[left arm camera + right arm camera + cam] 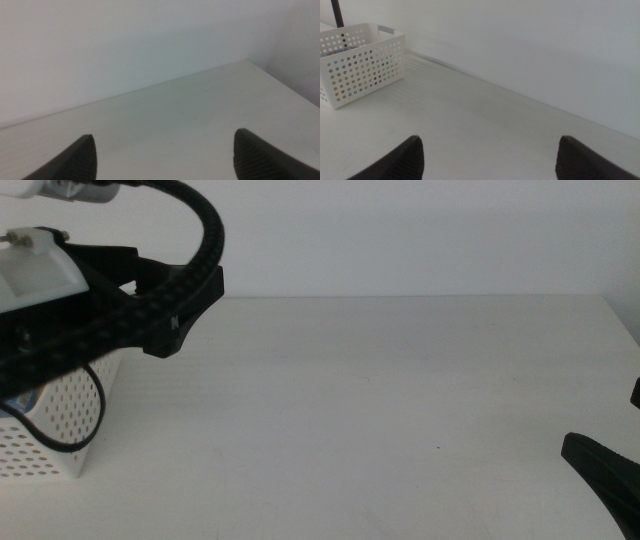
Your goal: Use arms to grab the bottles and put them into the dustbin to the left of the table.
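A white tabletop (380,410) fills most of the middle view, with a pale wall behind it. The left tool (185,305) hangs above the tabletop's left side, its black fingers reaching toward the middle. In its own wrist view its two fingers are spread wide with only bare tabletop (180,130) and wall between them; it grips nothing. Below and behind this tool, at the left edge, stands the white perforated dustbin (60,430), partly hidden by the arm and a black cable (95,395) looping down over its wall. Something with blue shows inside the dustbin; what it is cannot be told. The right tool (605,470) sits low at the bottom right corner, well apart from the dustbin. Its fingers are also spread and empty, and its wrist view shows the dustbin (357,62) far ahead, coloured shapes faint through the holes.
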Controlling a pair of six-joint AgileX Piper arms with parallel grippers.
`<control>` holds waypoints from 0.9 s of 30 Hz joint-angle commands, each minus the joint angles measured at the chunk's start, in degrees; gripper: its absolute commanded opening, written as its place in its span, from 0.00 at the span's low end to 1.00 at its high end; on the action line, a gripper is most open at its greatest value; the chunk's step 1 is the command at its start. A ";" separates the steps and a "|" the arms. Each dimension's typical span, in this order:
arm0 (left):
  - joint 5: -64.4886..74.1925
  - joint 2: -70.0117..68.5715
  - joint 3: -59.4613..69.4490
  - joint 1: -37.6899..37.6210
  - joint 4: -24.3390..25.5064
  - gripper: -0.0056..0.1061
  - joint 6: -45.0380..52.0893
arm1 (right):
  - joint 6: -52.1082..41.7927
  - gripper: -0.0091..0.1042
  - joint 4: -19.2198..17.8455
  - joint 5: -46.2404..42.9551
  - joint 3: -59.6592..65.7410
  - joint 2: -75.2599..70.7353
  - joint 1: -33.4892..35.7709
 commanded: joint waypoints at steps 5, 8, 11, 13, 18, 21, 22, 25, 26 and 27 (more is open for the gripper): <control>-4.95 -1.80 -0.23 0.54 2.74 0.86 -0.82 | -0.94 0.76 -0.51 -4.47 -1.57 0.20 -1.46; -5.40 -4.49 3.25 4.68 4.99 0.86 -0.82 | -0.94 0.76 -0.51 -4.58 -1.57 0.13 -5.34; -7.02 -7.97 7.78 11.10 4.82 0.86 -0.82 | -0.94 0.76 -0.46 -4.58 -1.57 0.04 -11.42; -7.96 -11.00 10.90 15.29 4.77 0.86 -0.82 | -0.94 0.76 -0.46 -4.74 -1.17 -0.83 -15.39; -10.87 -19.88 20.77 22.70 4.31 0.86 -0.82 | -0.94 0.76 0.00 -4.72 3.52 -8.67 -21.48; -12.54 -27.50 27.70 24.34 2.94 0.86 -0.82 | -0.94 0.76 0.00 -4.63 8.07 -15.86 -22.77; -12.46 -30.56 29.59 24.74 2.75 0.86 -0.82 | -0.94 0.76 0.00 -4.63 9.79 -18.31 -23.14; -12.27 -38.23 35.79 26.39 2.69 0.86 -0.82 | -0.94 0.76 0.00 -4.63 14.64 -23.90 -24.09; -12.20 -40.54 37.77 26.92 2.69 0.86 -0.82 | -0.94 0.76 0.00 -4.63 16.06 -25.37 -24.29; -12.15 -42.70 39.68 27.42 2.69 0.86 -0.82 | -0.94 0.76 0.00 -4.63 17.06 -26.64 -24.35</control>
